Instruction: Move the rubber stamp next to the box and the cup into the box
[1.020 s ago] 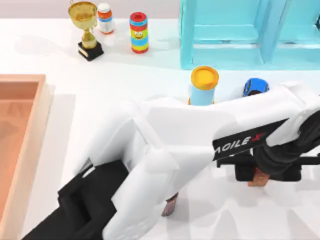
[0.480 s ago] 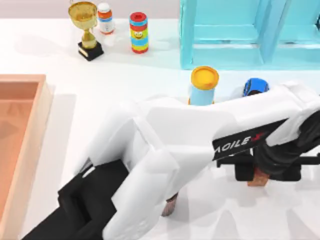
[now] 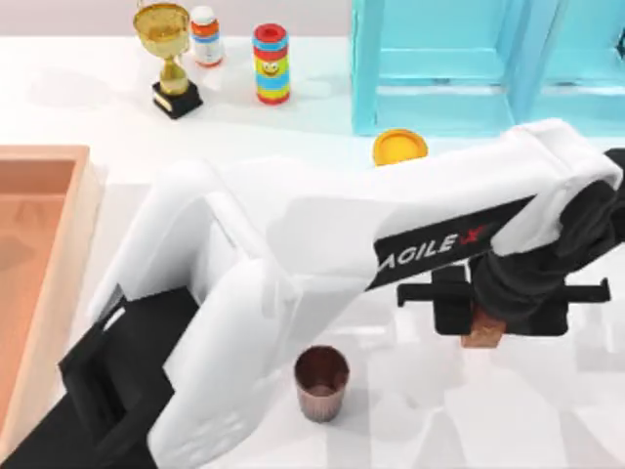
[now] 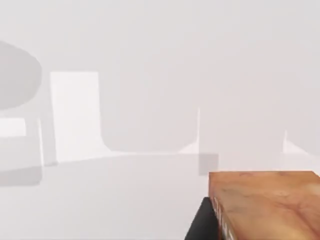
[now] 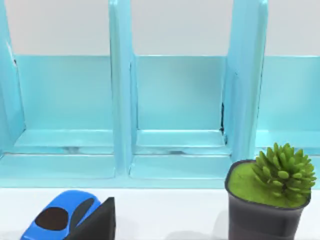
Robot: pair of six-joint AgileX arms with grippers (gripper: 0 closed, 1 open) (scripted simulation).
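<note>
Left gripper out over the table's right side, fingers clamped on the stamp, which hangs just under them, off the surface. Cup upright on the table, well to the gripper's left and nearer the front edge. Box far off at the left edge. Right gripper's state: cannot tell.

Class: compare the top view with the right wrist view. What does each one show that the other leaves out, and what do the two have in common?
Top view alone: the left gripper shut on the rubber stamp, the cup standing on the table, the box at the left edge, a gold trophy.
Right wrist view alone: a blue toy car and a potted succulent.
Shared: the turquoise shelf.
</note>
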